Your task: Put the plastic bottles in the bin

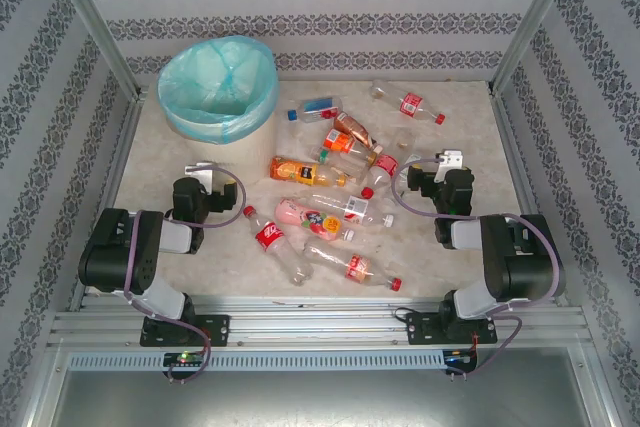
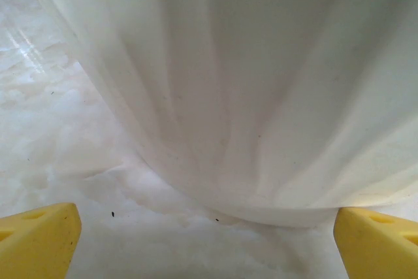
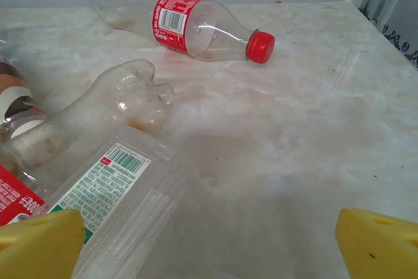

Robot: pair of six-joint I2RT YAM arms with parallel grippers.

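A clear bottle (image 3: pixel 124 200) lies slantwise just left of my right gripper (image 3: pixel 209 246), whose jaws stand wide and empty; my left gripper (image 2: pixel 206 240), equally wide, faces the bin (image 2: pixel 261 96).

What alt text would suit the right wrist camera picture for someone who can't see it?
A clear plastic bottle with a red label and red cap lies on a pale marbled table. More clear bottles crowd the near left, above the yellow fingertips of the open right end effector.
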